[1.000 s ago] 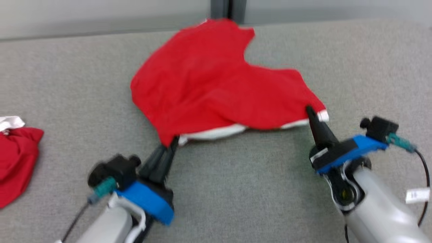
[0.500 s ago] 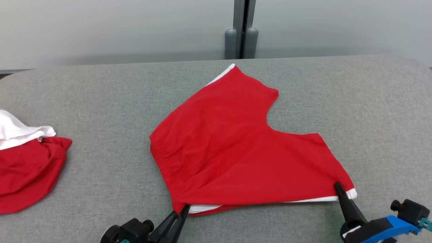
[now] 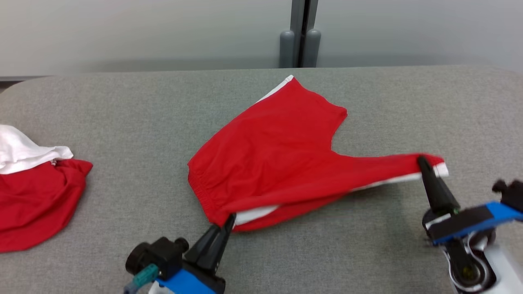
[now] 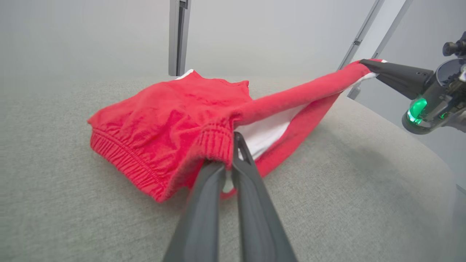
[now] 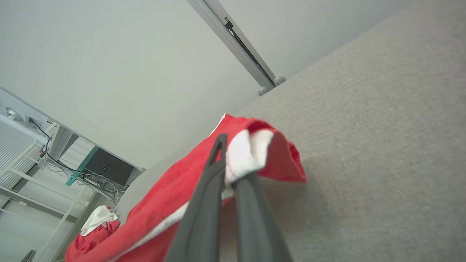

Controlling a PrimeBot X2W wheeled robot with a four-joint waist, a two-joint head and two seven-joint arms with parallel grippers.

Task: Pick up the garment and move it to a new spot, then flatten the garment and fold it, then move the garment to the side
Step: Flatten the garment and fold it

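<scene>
Apart, left fingers (image 3: pixel 215 241) gripping garment (image 3: pixel 278 159) low, right fingers (image 3: pixel 435 185) higher

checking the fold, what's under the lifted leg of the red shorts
Under the raised leg of the red shorts, bare shadowed grey table shows. Whatever lies beneath the flat part is covered.

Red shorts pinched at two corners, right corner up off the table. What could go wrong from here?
1. The left gripper holds just the waistband corner and the right gripper just a hem corner of the red shorts; the fabric between looks taut, so either might slip.
2. The far leg lies on the table; dragging could bunch it.
3. A second red pile sits at the left; moving that way could tangle them.
</scene>
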